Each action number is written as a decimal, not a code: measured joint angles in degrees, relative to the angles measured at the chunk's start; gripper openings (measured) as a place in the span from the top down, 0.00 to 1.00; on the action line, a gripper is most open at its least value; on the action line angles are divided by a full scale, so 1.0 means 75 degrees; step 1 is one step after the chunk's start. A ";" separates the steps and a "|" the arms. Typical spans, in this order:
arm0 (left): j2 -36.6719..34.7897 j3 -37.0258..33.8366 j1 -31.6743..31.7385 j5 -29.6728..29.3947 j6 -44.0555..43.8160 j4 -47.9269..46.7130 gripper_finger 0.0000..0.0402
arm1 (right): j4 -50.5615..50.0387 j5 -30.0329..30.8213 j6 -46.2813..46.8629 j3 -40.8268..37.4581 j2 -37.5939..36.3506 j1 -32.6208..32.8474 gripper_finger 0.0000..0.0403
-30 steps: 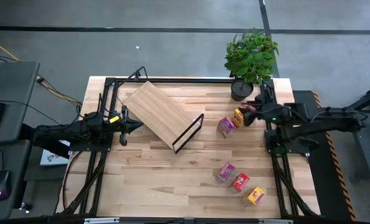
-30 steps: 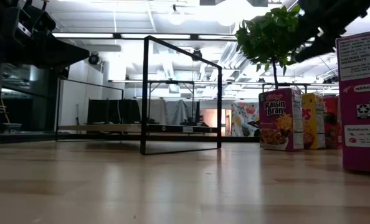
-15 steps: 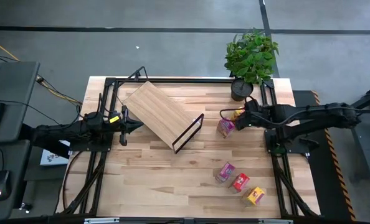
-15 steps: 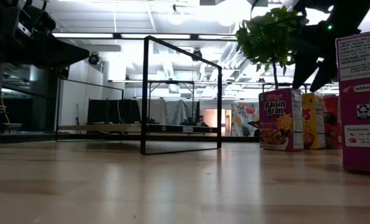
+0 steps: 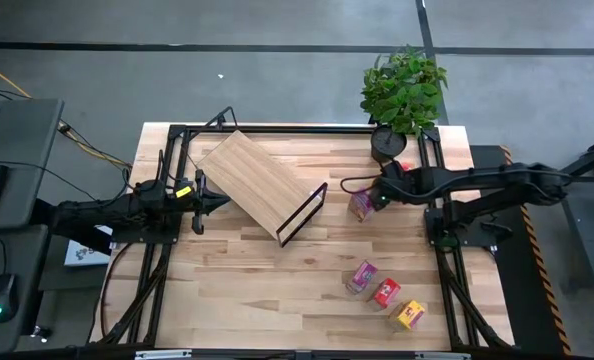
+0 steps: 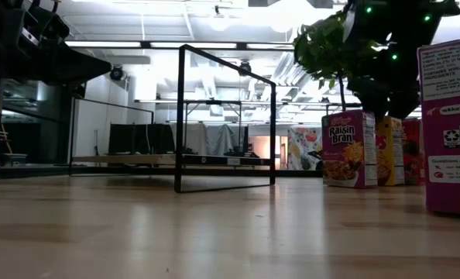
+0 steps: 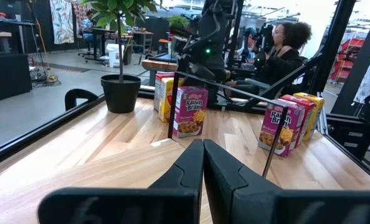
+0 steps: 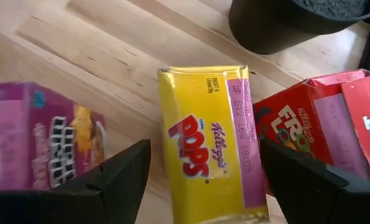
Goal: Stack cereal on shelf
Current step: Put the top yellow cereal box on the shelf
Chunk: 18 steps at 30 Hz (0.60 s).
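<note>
Yellow cereal box [image 8: 210, 140] is standing between the spread-apart fingers of the right gripper [image 8: 207, 180], near the plant pot [image 5: 386, 145]; left gripper [image 5: 199, 203] is waiting pinched together.

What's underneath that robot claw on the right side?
The open right gripper hovers above a yellow cereal box, flanked by a pink-purple box and a red box. From overhead, the arm hides the yellow and red ones.

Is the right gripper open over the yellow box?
Open: the right gripper has its fingers spread either side of the yellow Pops box, not touching it.
</note>
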 joint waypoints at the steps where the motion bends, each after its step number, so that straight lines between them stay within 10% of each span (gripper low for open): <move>1: 0.0000 0.0001 -0.0001 -0.0001 0.0000 0.0000 0.99 | 0.0021 0.0000 0.0000 0.0000 0.0048 -0.0028 0.27; 18: 0.0000 0.0000 0.0000 0.0000 0.0001 0.0000 0.99 | 0.0116 -0.0029 -0.0186 0.0027 0.0174 -0.0160 0.69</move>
